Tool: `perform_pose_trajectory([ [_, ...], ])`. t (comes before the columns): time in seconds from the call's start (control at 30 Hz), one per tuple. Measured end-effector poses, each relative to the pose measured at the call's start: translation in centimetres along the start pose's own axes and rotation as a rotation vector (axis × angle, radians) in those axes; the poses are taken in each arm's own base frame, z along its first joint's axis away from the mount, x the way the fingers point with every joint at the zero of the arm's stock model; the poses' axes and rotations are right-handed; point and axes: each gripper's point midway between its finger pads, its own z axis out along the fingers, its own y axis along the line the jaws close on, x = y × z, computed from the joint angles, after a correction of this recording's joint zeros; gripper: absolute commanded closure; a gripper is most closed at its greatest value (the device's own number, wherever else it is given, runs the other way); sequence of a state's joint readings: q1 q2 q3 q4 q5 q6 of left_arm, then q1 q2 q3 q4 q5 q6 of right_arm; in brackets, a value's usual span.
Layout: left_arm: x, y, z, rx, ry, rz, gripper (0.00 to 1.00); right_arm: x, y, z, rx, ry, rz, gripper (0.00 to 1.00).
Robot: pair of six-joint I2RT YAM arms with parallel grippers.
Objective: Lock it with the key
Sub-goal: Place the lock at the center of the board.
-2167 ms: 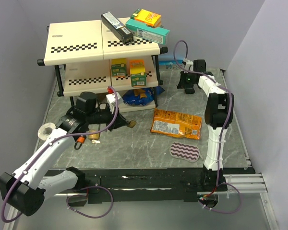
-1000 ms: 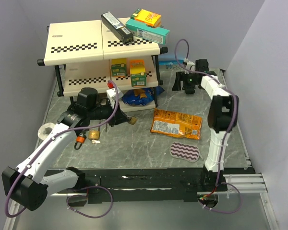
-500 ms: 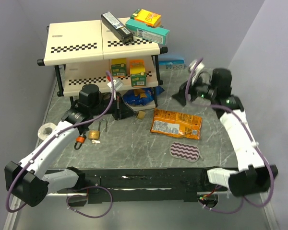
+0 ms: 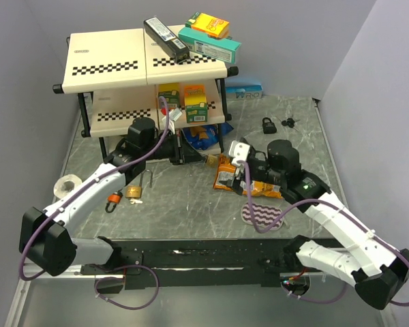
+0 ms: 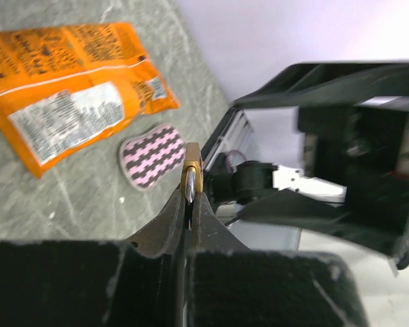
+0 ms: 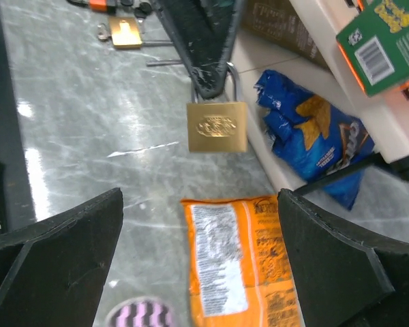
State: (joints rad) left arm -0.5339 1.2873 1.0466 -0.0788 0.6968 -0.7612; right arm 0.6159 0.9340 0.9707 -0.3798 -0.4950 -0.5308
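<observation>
Brass padlock: face seen only from right wrist, shackle pinched by left gripper. Right gripper is held wide, empty. Grey marbled table, lilac walls.

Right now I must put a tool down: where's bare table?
Bare: front strip between the lying brass padlock and the striped pad; right edge past the black padlock. Crowded around the chip bag, where both arms meet.
</observation>
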Motion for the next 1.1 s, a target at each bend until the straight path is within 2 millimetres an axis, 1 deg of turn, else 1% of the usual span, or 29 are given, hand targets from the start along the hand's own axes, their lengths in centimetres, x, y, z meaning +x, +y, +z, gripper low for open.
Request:
perform_pose_trajectory([
  [0.07,-0.3,-0.5,0.1,0.018,-0.01,-0.001,0.99,0.3,0.2,0.7,0.004,-0.003,-0.032,0.03],
  [0.23,-0.2,-1.6,0.2,0.05,-0.015,0.012,0.99,0.5,0.6,2.4,0.014,-0.031,-0.13,0.12],
  [0.33,0.0,-2.0,0.0,0.059,-0.014,0.02,0.99,-0.1,0.7,3.0,0.023,-0.06,-0.186,0.15],
  [0.47,0.2,-2.5,-0.2,0.067,-0.016,0.027,0.99,-1.5,0.1,3.2,0.053,-0.107,-0.242,0.23],
  [0.53,0.3,-2.6,-0.4,0.07,-0.018,0.03,0.99,-1.8,-0.1,3.3,0.061,-0.118,-0.256,0.29],
  [0.57,0.4,-2.6,-0.5,0.071,-0.018,0.031,0.99,-1.8,-0.2,3.4,0.062,-0.12,-0.26,0.34],
  [0.6,0.5,-2.6,-0.6,0.071,-0.018,0.033,0.99,-1.8,-0.2,3.6,0.06,-0.119,-0.264,0.36],
  [0.63,0.6,-2.6,-0.7,0.071,-0.017,0.034,0.99,-1.6,-0.2,3.8,0.056,-0.114,-0.265,0.39],
  [0.7,0.8,-2.7,-0.8,0.073,-0.016,0.038,0.99,-1.2,0.0,4.2,0.046,-0.101,-0.264,0.41],
  [0.73,0.9,-2.7,-0.8,0.072,-0.016,0.039,0.99,-1.0,0.0,4.4,0.04,-0.095,-0.262,0.45],
  [0.8,1.0,-2.8,-0.9,0.073,-0.016,0.041,0.99,-0.6,0.2,4.8,0.031,-0.083,-0.257,0.49],
  [0.83,0.9,-2.8,-1.0,0.072,-0.02,0.046,0.99,-0.5,0.2,4.9,0.026,-0.078,-0.255,0.53],
  [0.9,0.9,-2.9,-1.2,0.07,-0.028,0.053,0.99,-0.4,0.3,5.1,0.02,-0.073,-0.252,0.59],
  [0.93,0.9,-2.9,-1.3,0.069,-0.032,0.055,0.99,-0.5,0.4,5.1,0.018,-0.074,-0.253,0.64],
  [0.97,0.9,-3.0,-1.4,0.069,-0.035,0.06,0.99,-0.6,0.4,5.1,0.017,-0.075,-0.252,0.66],
  [1.0,0.9,-3.1,-1.4,0.069,-0.039,0.063,0.99,-0.7,0.5,5.1,0.016,-0.076,-0.255,0.67],
  [1.03,0.9,-3.1,-1.5,0.068,-0.042,0.067,0.99,-0.8,0.5,5.1,0.014,-0.079,-0.257,0.59],
  [1.1,0.9,-3.2,-1.6,0.066,-0.049,0.07,0.99,-1.0,0.5,5.0,0.013,-0.08,-0.257,0.4],
])
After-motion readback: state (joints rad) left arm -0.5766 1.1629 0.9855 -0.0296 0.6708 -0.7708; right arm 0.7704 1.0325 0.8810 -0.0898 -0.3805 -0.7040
